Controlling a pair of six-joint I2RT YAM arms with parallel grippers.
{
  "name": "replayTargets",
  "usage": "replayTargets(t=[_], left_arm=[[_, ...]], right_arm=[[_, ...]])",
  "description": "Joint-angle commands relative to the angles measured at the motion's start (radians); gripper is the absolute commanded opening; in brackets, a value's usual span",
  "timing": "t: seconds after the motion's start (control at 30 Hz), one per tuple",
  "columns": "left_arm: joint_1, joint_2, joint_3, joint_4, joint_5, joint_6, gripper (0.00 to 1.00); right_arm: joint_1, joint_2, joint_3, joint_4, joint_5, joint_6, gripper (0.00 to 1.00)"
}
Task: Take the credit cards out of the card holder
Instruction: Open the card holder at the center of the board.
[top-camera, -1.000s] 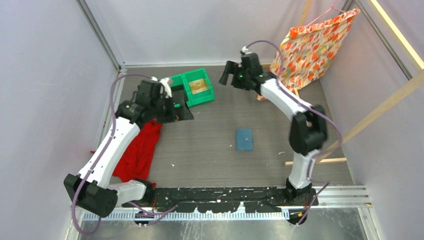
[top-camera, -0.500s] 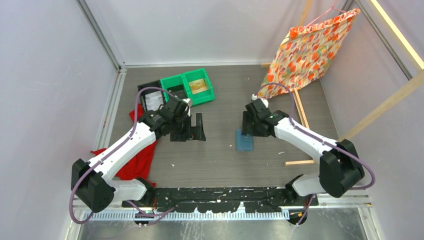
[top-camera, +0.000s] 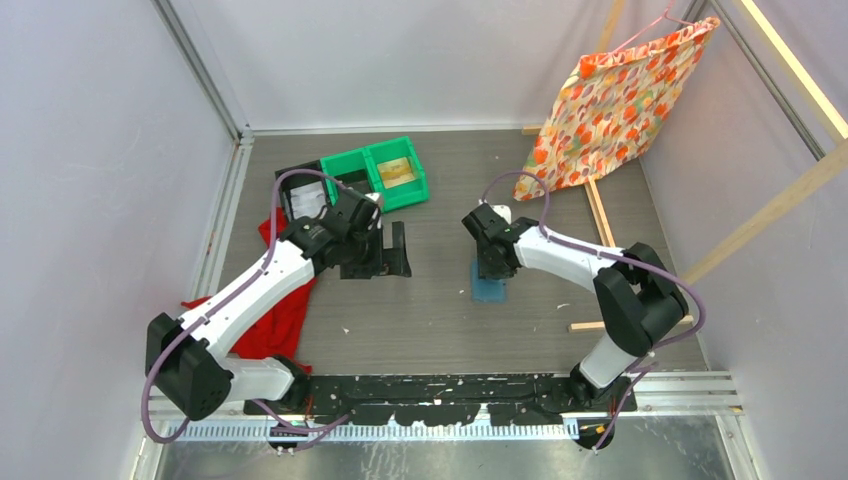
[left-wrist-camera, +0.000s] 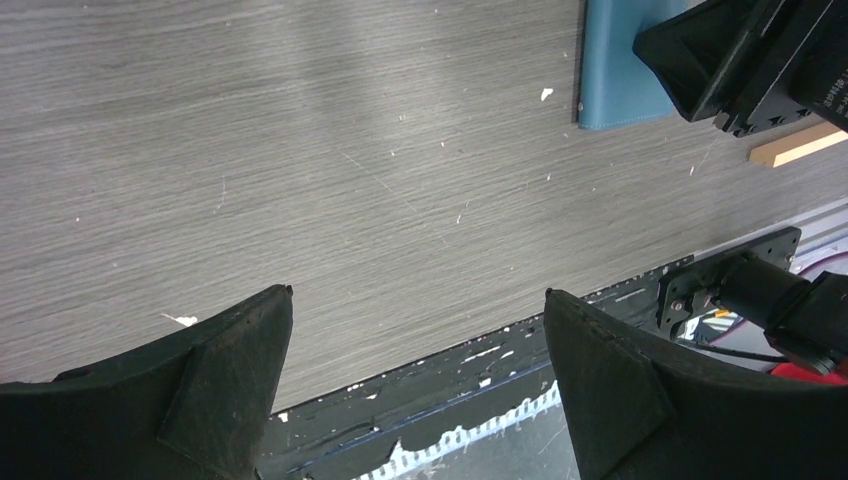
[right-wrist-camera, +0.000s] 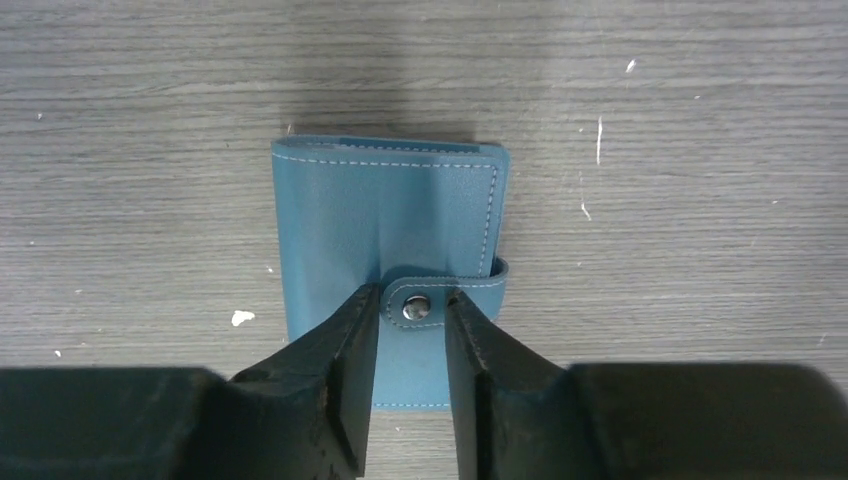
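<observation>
While the card holder (right-wrist-camera: 390, 265) lies closed near the middle of the counter (top-camera: 440, 310), the right pincer (right-wrist-camera: 412, 310) narrows around its snap tab (right-wrist-camera: 432, 300), not clearly gripping. Next it must pull this tab open. The left pincer (left-wrist-camera: 415, 385) hangs wide open, empty.

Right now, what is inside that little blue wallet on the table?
Nothing inside shows. The card holder lies closed on the table, its snap tab fastened between the right gripper's jaws. Any cards are hidden by the cover.
</observation>
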Motion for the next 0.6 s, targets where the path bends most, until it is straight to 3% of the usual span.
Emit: replayTargets(t=[0.0,0.17,0.3,0.57], left_arm=[[-0.004,0.016,0.043,-0.001,-0.017,0.019,0.97],[-0.004,0.022,0.011,0.025,0.001,0.002,0.97],[-0.005,0.038,0.01,0.025,0.005,0.008,0.97],[-0.006,0.08,0.017,0.074,0.064,-0.011,0.97]], right_arm=[[0.008,0.043,0.032,0.021,0.068,0.014,0.29],[0.01,0.044,-0.001,0.017,0.088,0.045,0.03],[0.014,-0.011,-0.051,0.037,0.077,0.062,0.01],[0.017,-0.272,-0.137,0.069,0.051,0.108,0.01]])
